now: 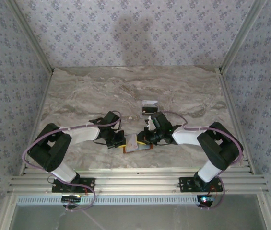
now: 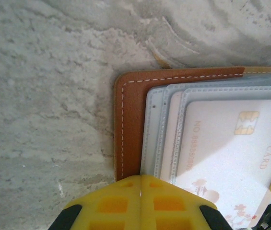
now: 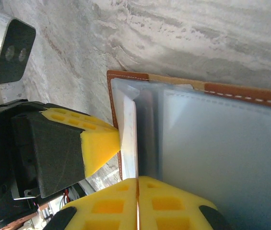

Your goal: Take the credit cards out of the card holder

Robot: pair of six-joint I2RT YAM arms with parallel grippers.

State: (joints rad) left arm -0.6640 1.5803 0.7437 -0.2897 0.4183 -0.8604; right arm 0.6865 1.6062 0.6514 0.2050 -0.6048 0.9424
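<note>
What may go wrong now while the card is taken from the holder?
The right hand closes at the edge of the clear sleeves, so it may pull a sleeve, not the VIP card. The left hand presses only the edge of the card holder, so the holder may slide or lift.

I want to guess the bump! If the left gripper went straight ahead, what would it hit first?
Probably the card holder: the closed left gripper sits right at its brown leather edge, pointing along it. Depth is hard to judge.
</note>
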